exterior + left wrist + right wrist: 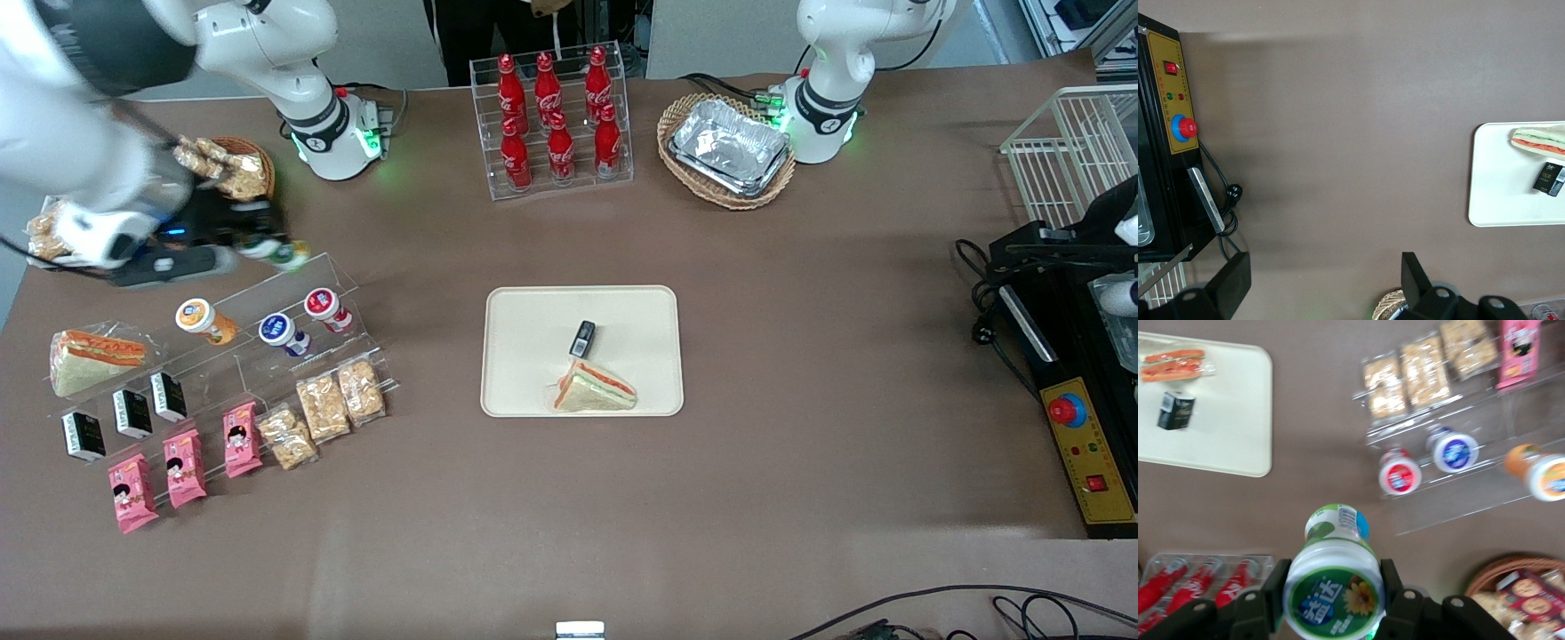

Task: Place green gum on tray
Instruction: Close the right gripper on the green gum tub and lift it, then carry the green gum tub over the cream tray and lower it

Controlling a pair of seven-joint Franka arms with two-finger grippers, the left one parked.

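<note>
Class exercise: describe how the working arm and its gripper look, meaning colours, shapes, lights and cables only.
The working arm has glossy white rounded shells with black joint bands, a small dark mark on its base collar and green lights at the base. A thin black cable runs along it. The gripper, above the clear display rack, is black with a grey-white body; its fingers are black blocks with small round screws.

A wide brown surface [800, 373] fills the scene — evenly lit, with soft shadows; a white wire rack [1067, 160] and black control box [1080, 427] sit at the parked arm's end.

The right arm reaches high over the working arm's end of the table, its gripper [267, 244] clamped around the green gum [1333, 585], fingers [1275, 590] pressing its sides.
</note>
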